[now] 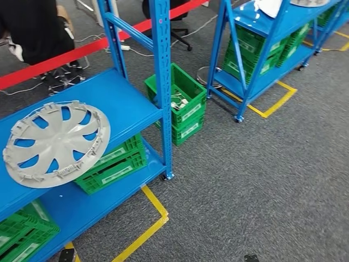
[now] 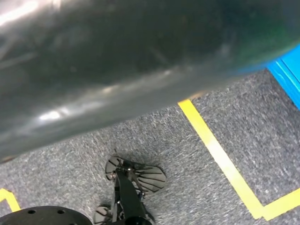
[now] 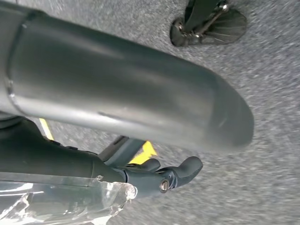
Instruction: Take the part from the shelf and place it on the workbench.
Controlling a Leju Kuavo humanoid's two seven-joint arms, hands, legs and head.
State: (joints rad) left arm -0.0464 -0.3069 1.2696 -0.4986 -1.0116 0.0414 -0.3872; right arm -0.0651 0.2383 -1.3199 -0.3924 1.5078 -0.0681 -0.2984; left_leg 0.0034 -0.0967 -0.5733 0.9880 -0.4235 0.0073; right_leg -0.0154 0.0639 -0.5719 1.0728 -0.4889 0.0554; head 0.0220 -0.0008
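Right hand (image 3: 155,176) hangs over grey carpet (image 1: 267,180), dark fingers (image 3: 187,168) loosely curled, holding nothing; left hand's fingers cannot be told. Hubcap (image 1: 55,143) lies flat on blue shelf (image 1: 131,103), near its front edge, probably staged for reach.

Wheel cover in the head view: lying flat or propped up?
Lying flat: the wheel cover rests on the blue shelf, inner side with clips facing up.

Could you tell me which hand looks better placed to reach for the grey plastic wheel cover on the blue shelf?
Probably the left: the grey plastic wheel cover lies on the blue metal shelf at the head view's left, the robot's left-arm side.
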